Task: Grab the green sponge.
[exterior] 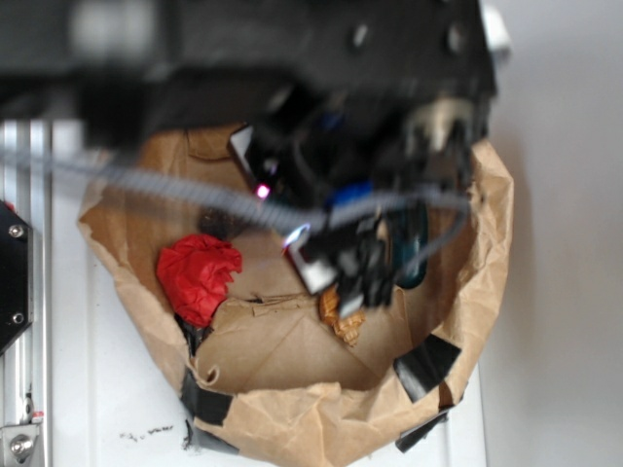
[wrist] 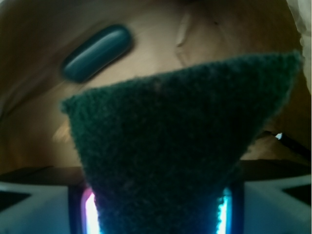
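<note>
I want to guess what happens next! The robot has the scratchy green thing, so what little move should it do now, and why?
Probably lift straight up a little. In the wrist view the green sponge fills the frame, pinched in the tool, with the smooth green capsule behind it on the brown paper. A small lift would show the grip holds.

The wedge-shaped dark green sponge [wrist: 170, 146] has a rough, matt, fibrous scouring face. Behind it lies a smooth, glossy dark green oblong capsule [wrist: 97, 52] — plastic-looking. The brown paper bag [exterior: 292, 409] is creased and matt — the red wad [exterior: 198, 274] looks crumpled.
</note>
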Motion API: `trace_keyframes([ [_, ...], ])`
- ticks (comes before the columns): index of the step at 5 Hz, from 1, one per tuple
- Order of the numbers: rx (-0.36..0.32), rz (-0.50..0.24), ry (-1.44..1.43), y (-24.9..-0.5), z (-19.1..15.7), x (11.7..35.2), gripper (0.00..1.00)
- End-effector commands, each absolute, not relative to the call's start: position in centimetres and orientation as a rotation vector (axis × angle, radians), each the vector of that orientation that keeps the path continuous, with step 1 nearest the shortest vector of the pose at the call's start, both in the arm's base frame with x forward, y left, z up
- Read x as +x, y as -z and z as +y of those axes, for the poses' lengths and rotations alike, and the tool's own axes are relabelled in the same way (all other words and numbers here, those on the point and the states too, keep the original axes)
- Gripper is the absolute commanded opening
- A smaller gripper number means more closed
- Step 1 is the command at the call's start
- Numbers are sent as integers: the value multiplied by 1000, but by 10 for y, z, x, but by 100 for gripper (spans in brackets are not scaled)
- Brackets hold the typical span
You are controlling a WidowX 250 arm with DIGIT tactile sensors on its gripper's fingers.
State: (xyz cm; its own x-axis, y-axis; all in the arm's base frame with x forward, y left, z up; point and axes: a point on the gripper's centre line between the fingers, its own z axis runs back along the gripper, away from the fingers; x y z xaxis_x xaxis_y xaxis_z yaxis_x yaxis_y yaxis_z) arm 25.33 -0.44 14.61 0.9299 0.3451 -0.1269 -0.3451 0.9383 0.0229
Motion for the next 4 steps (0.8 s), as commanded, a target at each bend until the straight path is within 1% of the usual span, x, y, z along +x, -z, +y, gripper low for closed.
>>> trace_keyframes([
  [1, -119, 17, -106, -190, 21, 222, 0],
  [2, -91, -7, -130, -193, 24, 219, 0],
  [4, -86, -31, -159, -189, 22, 217, 0],
])
